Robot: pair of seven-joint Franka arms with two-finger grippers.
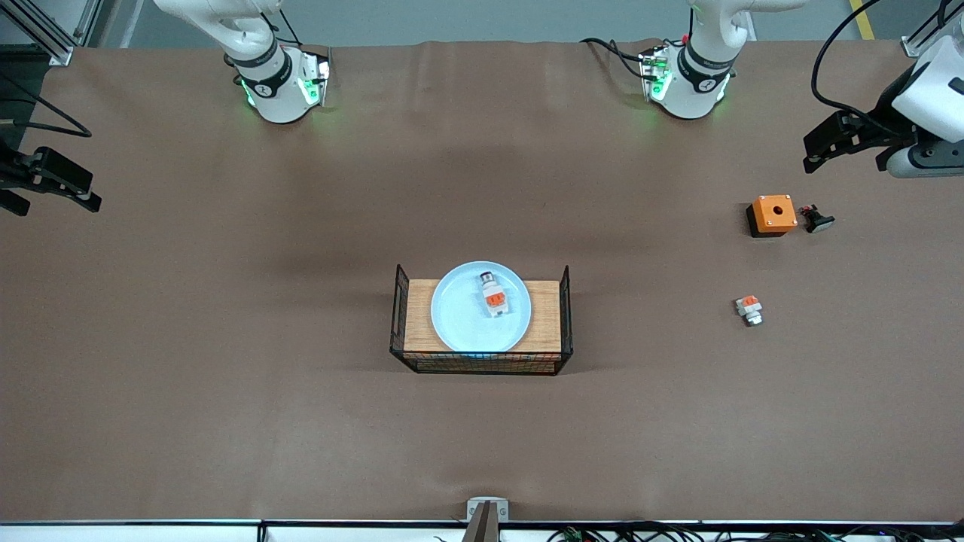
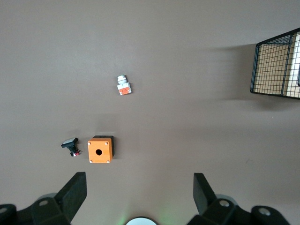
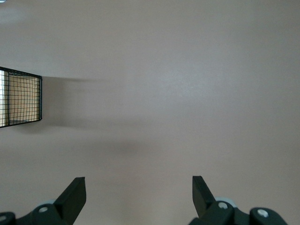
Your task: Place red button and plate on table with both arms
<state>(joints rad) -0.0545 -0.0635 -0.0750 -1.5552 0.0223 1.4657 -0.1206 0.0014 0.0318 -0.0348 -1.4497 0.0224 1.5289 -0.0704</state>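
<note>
The pale-blue plate (image 1: pixel 467 320) lies on the wooden-topped crate (image 1: pixel 542 316) at the middle of the brown table (image 1: pixel 226 339). The red button (image 1: pixel 493 295), white-grey with an orange-red band, lies on the plate. My left gripper (image 1: pixel 843 158) hangs open and empty over the table at the left arm's end, near the orange box; its open jaws show in the left wrist view (image 2: pixel 139 192). My right gripper (image 1: pixel 56 197) hangs open and empty over bare table at the right arm's end, and shows in the right wrist view (image 3: pixel 139 192).
An orange box with a hole (image 1: pixel 773 214) (image 2: pixel 100 149) and a small black part (image 1: pixel 816 219) (image 2: pixel 71 146) sit beside each other at the left arm's end. A shorter white-and-orange part (image 1: pixel 749 309) (image 2: pixel 123 86) lies nearer the front camera. The crate's wire end shows in both wrist views (image 2: pixel 276 65) (image 3: pixel 21 101).
</note>
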